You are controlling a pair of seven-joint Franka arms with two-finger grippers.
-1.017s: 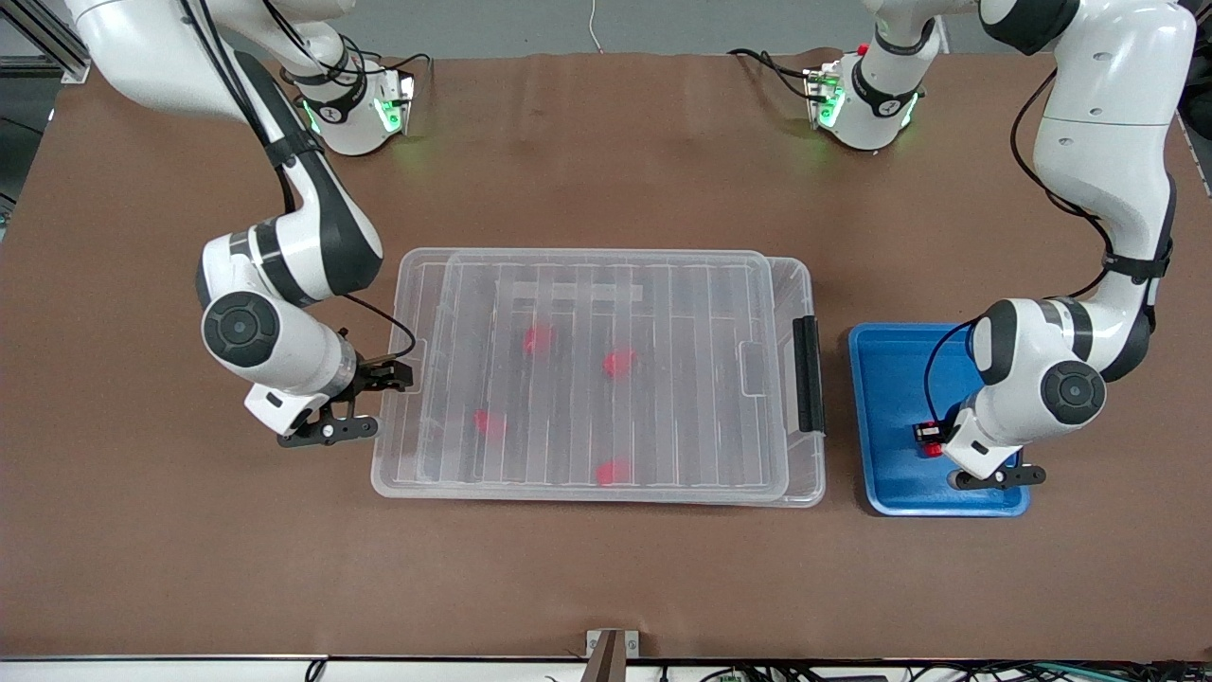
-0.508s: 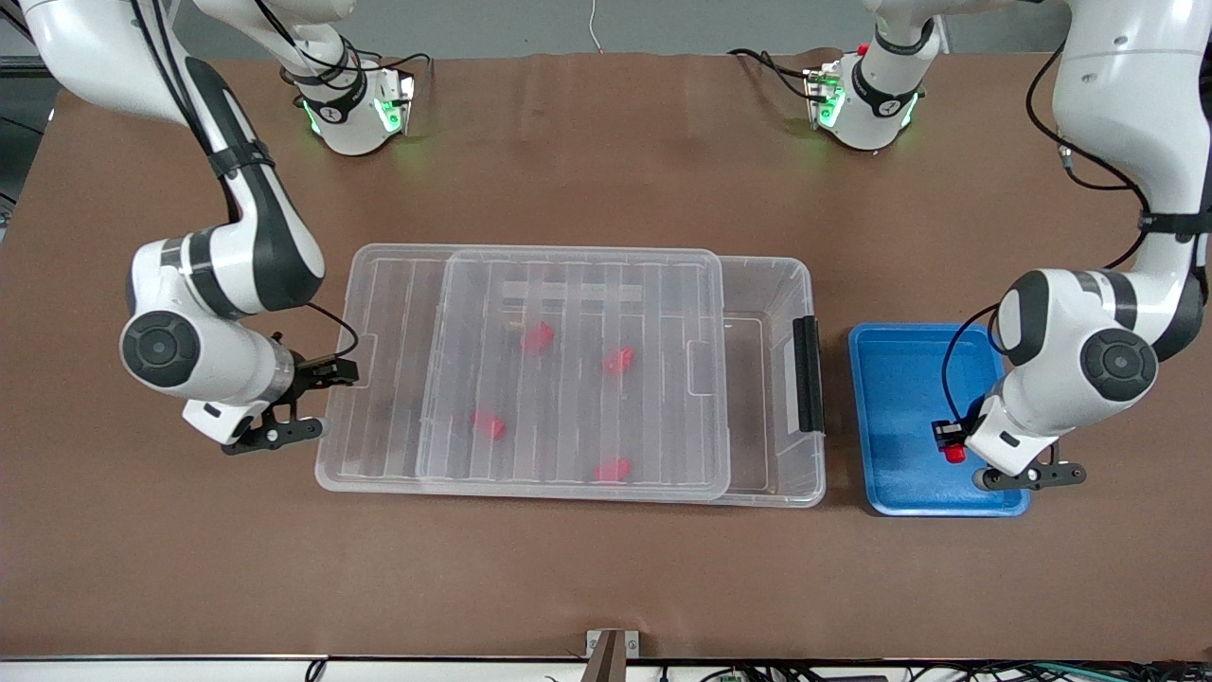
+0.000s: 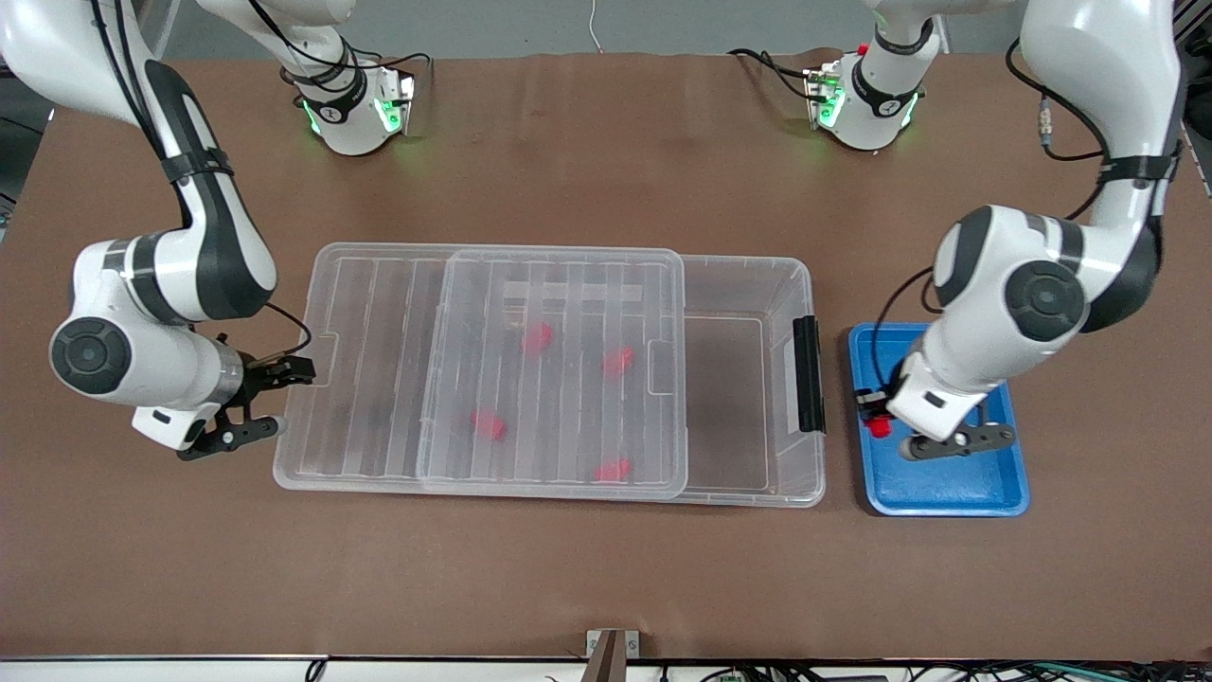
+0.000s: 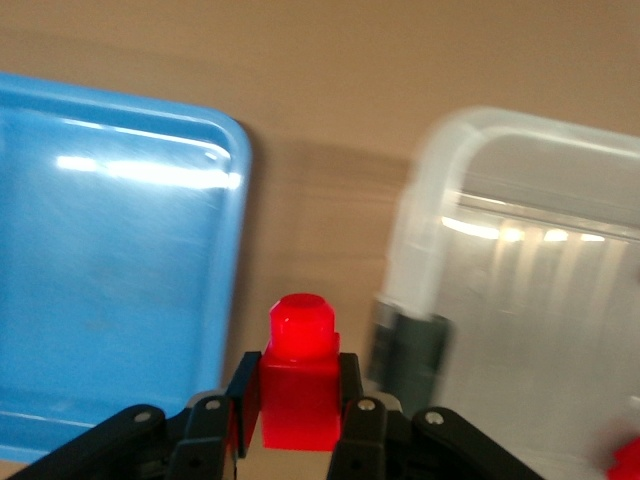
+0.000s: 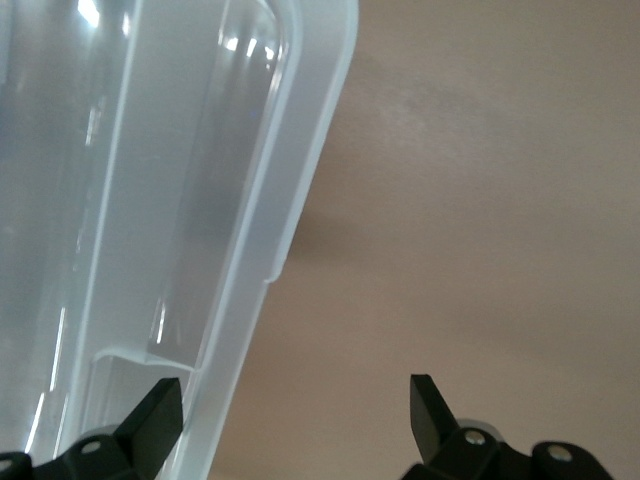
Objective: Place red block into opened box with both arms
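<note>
My left gripper (image 3: 873, 409) is shut on the red block (image 3: 880, 427), held in the air over the blue tray's edge beside the box. In the left wrist view the red block (image 4: 300, 385) sits squeezed between the fingers of that gripper (image 4: 298, 400), stub pointing outward. The clear box (image 3: 757, 284) lies mid-table. Its ribbed lid (image 3: 379, 379) is slid toward the right arm's end, so the end by the black latch (image 3: 808, 374) is uncovered. My right gripper (image 3: 284, 374) is open at the lid's end tab; the lid's rim (image 5: 250, 250) lies by one fingertip (image 5: 160, 405).
Several more red blocks, such as one (image 3: 619, 360), lie in the box under the lid. The blue tray (image 3: 947, 493) sits toward the left arm's end of the table, close to the box's latch end. The latch (image 4: 405, 345) shows in the left wrist view too.
The right gripper has moved toward its end of the table, and the lid has slid with it, uncovering more of the box. The left gripper has carried the red block across the tray toward the box.
</note>
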